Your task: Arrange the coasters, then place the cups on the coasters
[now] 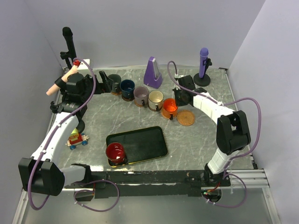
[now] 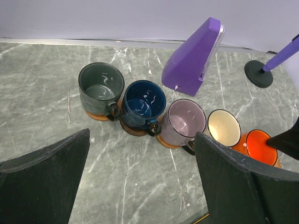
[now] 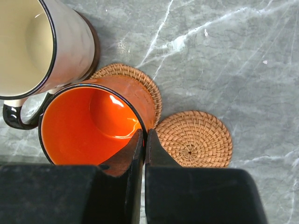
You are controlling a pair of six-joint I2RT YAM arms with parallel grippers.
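desk [image 1: 201, 140]: grey marbled top; it carries everything we log here.
left arm [image 1: 58, 128]: runs up the left side. The left jaws stand wide apart with nothing between them, facing the cup row from short of it.
right arm [image 1: 219, 112]: bends in from the right. The right jaws are closed on the rim of the orange cup [image 3: 88, 126], holding it.
tray [image 1: 145, 140]: black and rectangular, near the middle of the desk.
metronome [image 1: 152, 72]: purple and upright, just behind the row.
cup row: five cups in a slanting line, left to right: green-grey cup [image 2: 100, 86], navy cup [image 2: 144, 103], lilac cup [image 2: 186, 122], cream cup [image 2: 224, 128], then the orange cup. We see each one sitting on its own disc.
red cup [image 1: 115, 152]: stands apart from the row, at the tray's near-left corner.
orange cup's coaster [image 3: 140, 77]: woven, showing past the cup's far side.
bare coaster [image 3: 194, 138]: woven, flat on the desk, edge to edge with the orange cup's coaster at the right end of the row.
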